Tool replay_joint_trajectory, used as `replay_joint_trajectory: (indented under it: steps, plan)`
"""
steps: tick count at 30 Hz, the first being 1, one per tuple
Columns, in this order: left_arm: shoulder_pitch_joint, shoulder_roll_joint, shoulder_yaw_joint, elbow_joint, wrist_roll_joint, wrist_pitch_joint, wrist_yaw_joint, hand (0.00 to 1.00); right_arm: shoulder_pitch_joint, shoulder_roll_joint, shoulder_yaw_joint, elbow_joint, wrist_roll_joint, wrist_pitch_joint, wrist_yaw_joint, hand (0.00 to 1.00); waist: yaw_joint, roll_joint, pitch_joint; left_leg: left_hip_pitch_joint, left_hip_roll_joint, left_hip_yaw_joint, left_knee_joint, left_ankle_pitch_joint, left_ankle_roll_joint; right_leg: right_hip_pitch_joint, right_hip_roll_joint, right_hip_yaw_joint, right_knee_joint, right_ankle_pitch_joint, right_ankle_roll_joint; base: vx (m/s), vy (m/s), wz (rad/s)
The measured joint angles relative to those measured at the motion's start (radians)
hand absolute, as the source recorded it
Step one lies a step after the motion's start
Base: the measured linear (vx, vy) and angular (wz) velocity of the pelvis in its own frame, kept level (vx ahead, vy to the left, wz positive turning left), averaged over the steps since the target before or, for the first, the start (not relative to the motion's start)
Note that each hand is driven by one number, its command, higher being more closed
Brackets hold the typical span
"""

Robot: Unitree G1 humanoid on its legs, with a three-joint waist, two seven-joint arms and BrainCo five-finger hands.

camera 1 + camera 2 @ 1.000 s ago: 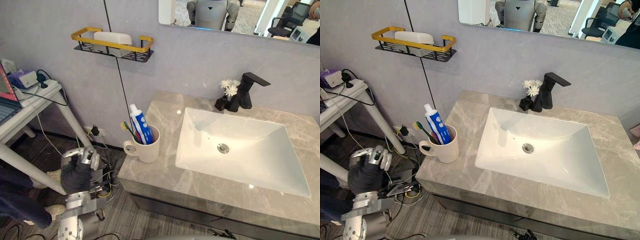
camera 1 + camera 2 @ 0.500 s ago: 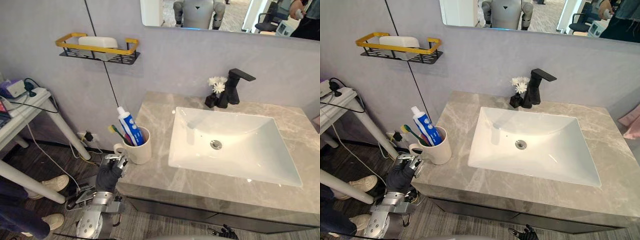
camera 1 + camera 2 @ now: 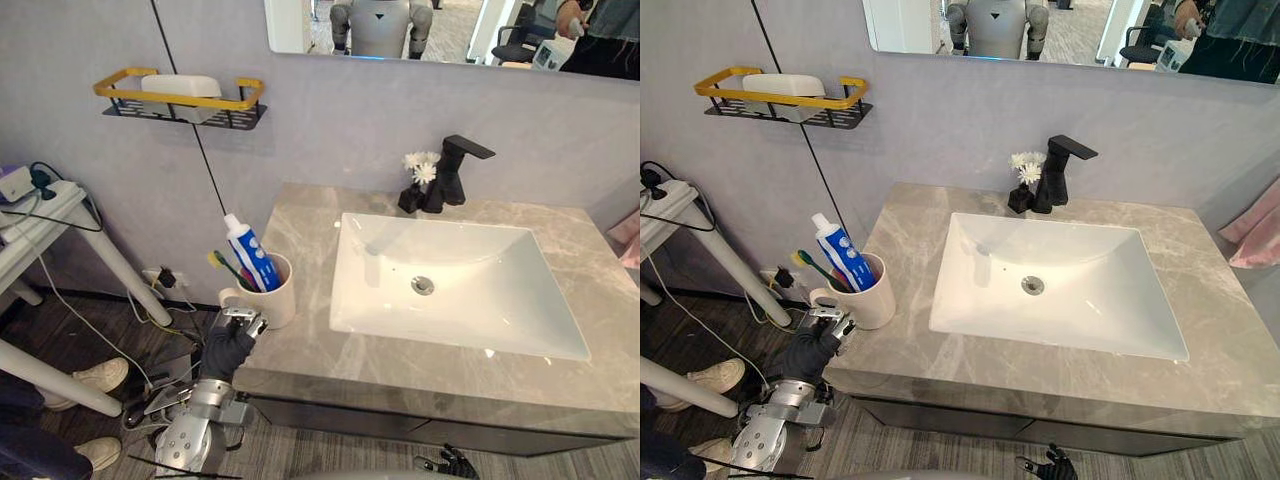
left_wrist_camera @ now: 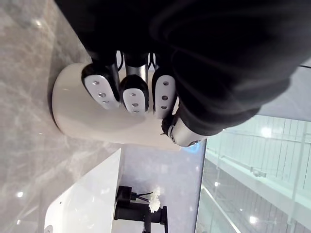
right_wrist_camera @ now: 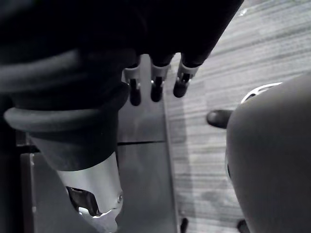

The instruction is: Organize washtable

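- The mug (image 3: 270,300) stands upright at the left end of the worktop (image 3: 340,365), at about 9 o'clock from the sink (image 3: 480,300) and near the corner. The handle points out toward 8 o'clock.
- A toothpaste tube (image 3: 248,250) and a toothbrush (image 3: 224,268) stand in it, both leaning toward 10 o'clock, well above the rim.
- The left hand (image 3: 230,345) is just beside the mug at about 7 o'clock, at the worktop's edge. In the left wrist view its fingers (image 4: 133,94) are curled in with nothing between them, and the mug's pale side lies just past them. I cannot tell whether they touch it.
- The right hand (image 5: 156,80) hangs low over the floor, fingers loose and apart, holding nothing.
- The likely step is taking the mug, by its handle or its body.
- Risk, tipping: curled fingers can only knock the mug. It is top-heavy with the tall tube, so a nudge high on its side could topple it toward the sink.
- Risk, falling: the mug is near the corner, so a sideways catch on the handle could turn it or drag it off the edge.
- Risk, snagging: the hand is close to the worktop's edge and could strike the slab on the way up.
- Risk, spilling: tilting the mug in a lift could let the tube slide out.
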Motion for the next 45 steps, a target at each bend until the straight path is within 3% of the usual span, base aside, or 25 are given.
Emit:
replay_joint_trajectory:
  steps: [32,45]
  plan:
    - [-0.048,-0.010,-0.005,0.068,0.066,0.000,0.024,1.00,0.030,-0.018,0.016,-0.011,-0.028,-0.003,0.018,0.00,-0.004,-0.012,0.007,0.012,0.018,0.043,0.001,-0.005,-0.007,-0.008,0.022,0.040,-0.016,0.016,-0.012,-0.01,-0.006,-0.03]
    - [-0.092,-0.010,-0.001,0.177,0.079,0.008,0.046,1.00,0.029,-0.019,0.015,-0.011,-0.029,-0.004,0.019,0.00,-0.007,-0.006,0.012,0.032,0.020,0.071,-0.002,-0.007,-0.008,-0.007,0.025,0.061,-0.024,0.023,-0.011,0.00,-0.004,-0.06]
